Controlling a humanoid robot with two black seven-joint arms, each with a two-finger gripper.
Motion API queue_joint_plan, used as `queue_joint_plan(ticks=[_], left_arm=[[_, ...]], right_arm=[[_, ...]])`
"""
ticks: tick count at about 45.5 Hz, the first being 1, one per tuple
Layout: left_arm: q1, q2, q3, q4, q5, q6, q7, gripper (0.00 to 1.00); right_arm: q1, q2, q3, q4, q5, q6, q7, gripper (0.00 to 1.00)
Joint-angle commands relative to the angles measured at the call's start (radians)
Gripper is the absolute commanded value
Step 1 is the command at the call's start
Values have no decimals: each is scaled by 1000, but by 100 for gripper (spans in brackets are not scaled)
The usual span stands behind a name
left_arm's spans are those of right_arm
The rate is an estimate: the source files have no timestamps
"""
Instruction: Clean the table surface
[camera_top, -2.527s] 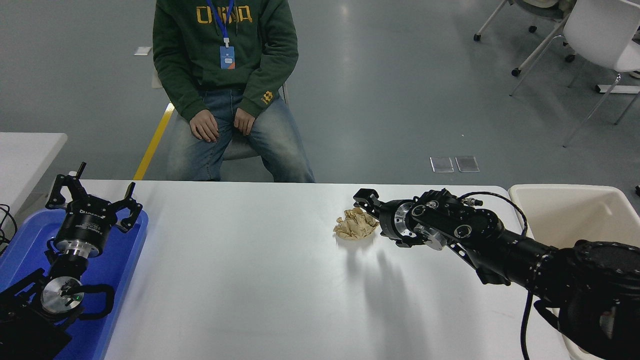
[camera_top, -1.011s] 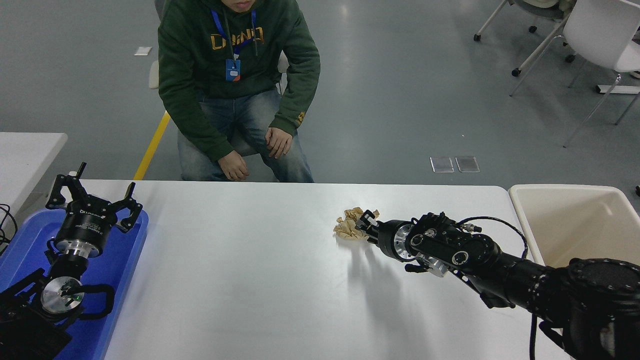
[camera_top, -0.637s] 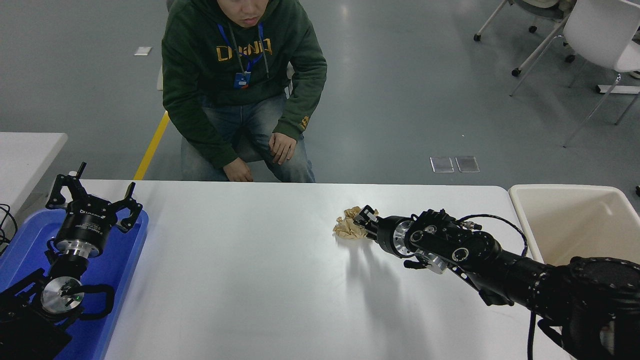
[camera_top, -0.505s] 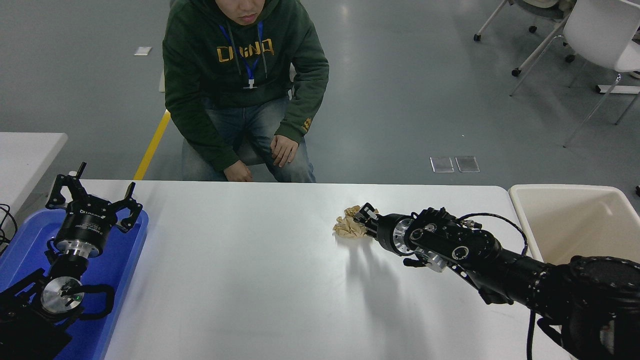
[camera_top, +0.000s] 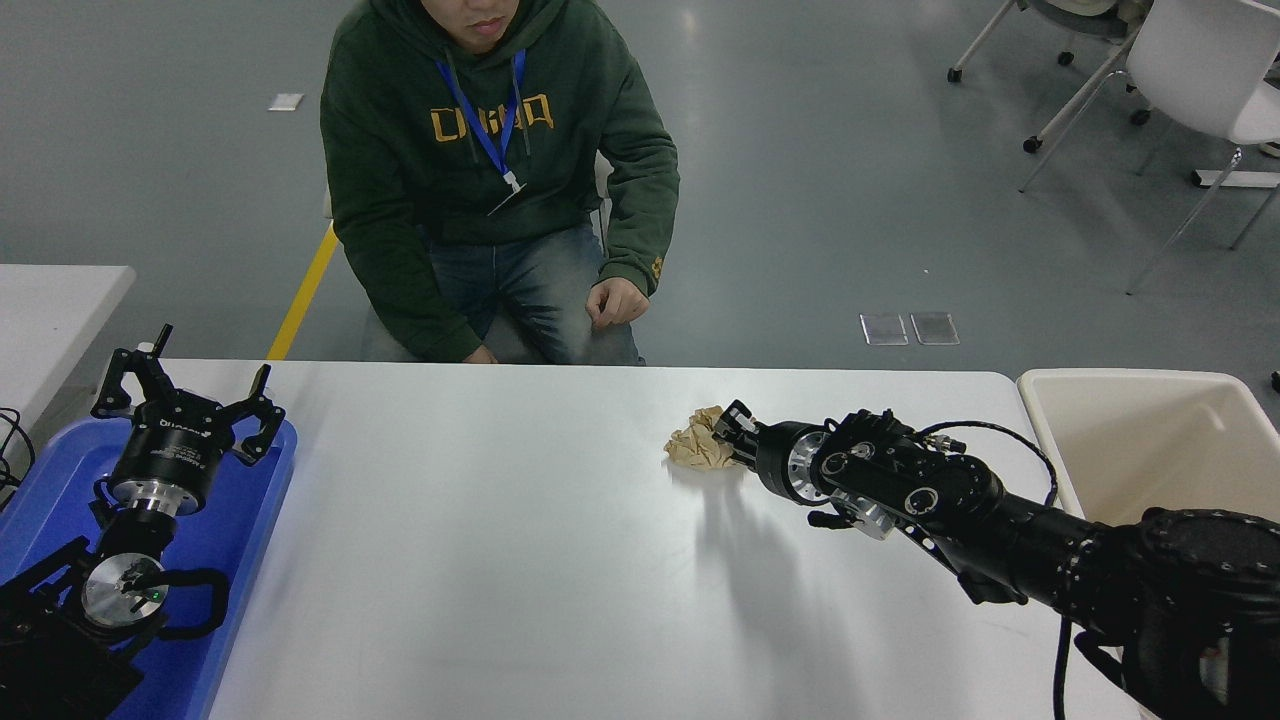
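Note:
The table surface is a wide white tabletop. A crumpled brown paper ball sits right of its middle, near the far edge. My right gripper reaches in from the lower right and is shut on the ball's right side. The ball looks squeezed and sits at or just above the tabletop; I cannot tell which. My left gripper is parked at the lower left over the blue tray, fingers spread open and empty.
A blue plastic tray lies at the table's left end. A cream bin stands off the right end. A person in a green hoodie sits at the far side. A small white table's corner shows at the left.
My right gripper came down onto the paper ball from the right and closed on it; the ball is now squeezed smaller. The person leaned forward. The left arm has not moved.

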Motion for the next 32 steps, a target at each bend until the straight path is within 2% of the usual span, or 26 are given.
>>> queue_joint_plan(ticks=[1,2,3,4,5,32], left_arm=[[0,0,0,0,0,0,0,100],[0,0,0,0,0,0,0,100],[0,0,0,0,0,0,0,100],[0,0,0,0,0,0,0,100],[0,0,0,0,0,0,0,100],[0,0,0,0,0,0,0,100]], right_arm=[[0,0,-20,-4,-1,3,-6,77],[-1,0,-26,-4,1,4,-6,79],[-3,0,-42,-4,1,4,-6,91],[-6,0,-48,-4,2,4,-6,98],[-9,0,-51,-4,4,4,-6,99],[-15,0,-34,-5,16,-8,-13,99]])
